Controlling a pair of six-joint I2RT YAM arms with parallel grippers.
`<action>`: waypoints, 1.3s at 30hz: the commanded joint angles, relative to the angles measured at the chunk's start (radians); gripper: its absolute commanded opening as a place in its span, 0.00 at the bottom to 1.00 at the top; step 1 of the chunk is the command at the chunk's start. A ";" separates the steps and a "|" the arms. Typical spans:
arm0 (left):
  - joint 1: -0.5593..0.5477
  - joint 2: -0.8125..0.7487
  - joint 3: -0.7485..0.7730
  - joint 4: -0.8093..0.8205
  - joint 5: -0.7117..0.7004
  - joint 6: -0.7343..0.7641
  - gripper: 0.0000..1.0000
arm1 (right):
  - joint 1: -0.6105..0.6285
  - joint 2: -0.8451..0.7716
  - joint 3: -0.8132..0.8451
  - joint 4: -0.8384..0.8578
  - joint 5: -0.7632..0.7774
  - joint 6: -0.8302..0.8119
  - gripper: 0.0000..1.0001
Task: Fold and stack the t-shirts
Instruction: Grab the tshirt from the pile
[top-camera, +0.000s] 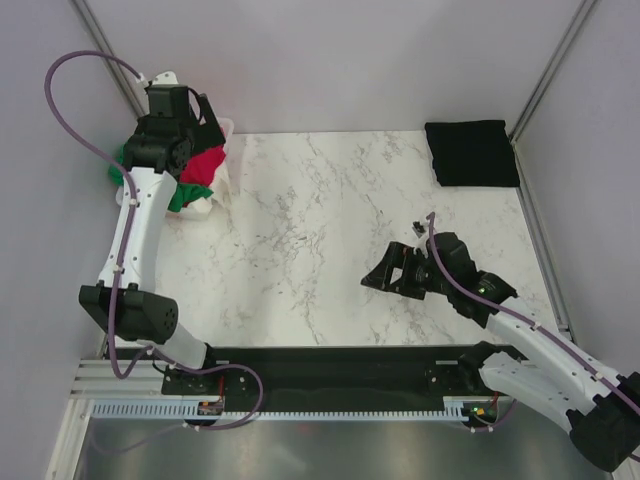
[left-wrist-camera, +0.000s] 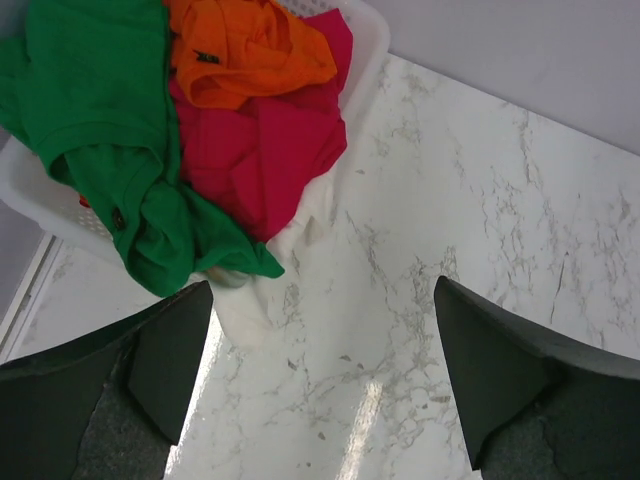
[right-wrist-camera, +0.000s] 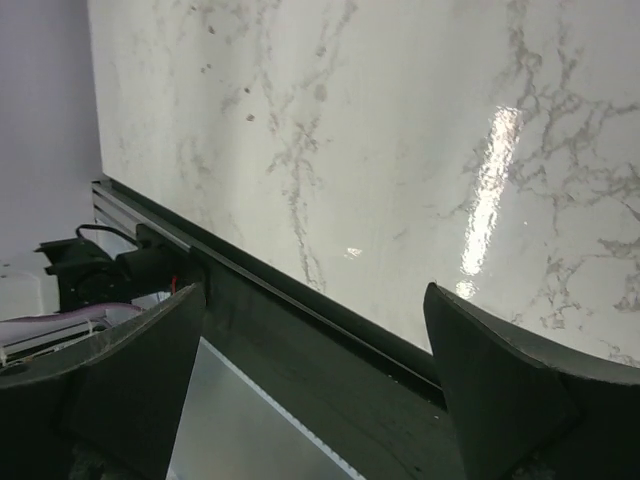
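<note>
**Both Hands Open, Shirts Heaped in the Basket**

The left arm stretches to the far left corner of the marble surface (top-camera: 300, 250). There the left hand (left-wrist-camera: 322, 290) hangs with its fingers spread wide and nothing between them, high up near a white plastic basket (left-wrist-camera: 368, 45).

The basket holds a crumpled heap of t-shirts. A green t-shirt (left-wrist-camera: 100, 110) is draped over the basket's edge, one end hanging down toward the surface. An orange t-shirt (left-wrist-camera: 250, 50) lies bunched on top of the heap. A magenta-red t-shirt (left-wrist-camera: 260, 150) lies partly under the orange one and beside the green. A white t-shirt (left-wrist-camera: 290, 235) trails out from under the pile and onto the surface. It lies well below the left hand, which touches none of the cloth.

At the far right corner of the surface, well apart from the basket, a black t-shirt (top-camera: 472, 152) lies flat, folded into a neat rectangle.

The right hand (right-wrist-camera: 315, 295) sits low over the near right part of the surface. Its fingers are likewise parted and grip nothing. Its wrist view takes in glossy marble and the dark rail (right-wrist-camera: 330, 350) that runs along the near edge. From above, the right hand is well apart from every shirt, with open marble between it and the black one.
</note>
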 joint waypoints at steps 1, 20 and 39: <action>0.010 0.052 0.095 0.069 -0.104 0.072 1.00 | 0.006 -0.004 -0.081 0.055 0.023 -0.034 0.98; 0.379 0.541 0.403 0.159 0.303 -0.193 0.92 | 0.052 0.163 -0.316 0.454 -0.007 -0.054 0.98; 0.404 0.704 0.428 0.276 0.494 -0.365 0.66 | 0.052 0.293 -0.288 0.498 -0.044 -0.073 0.98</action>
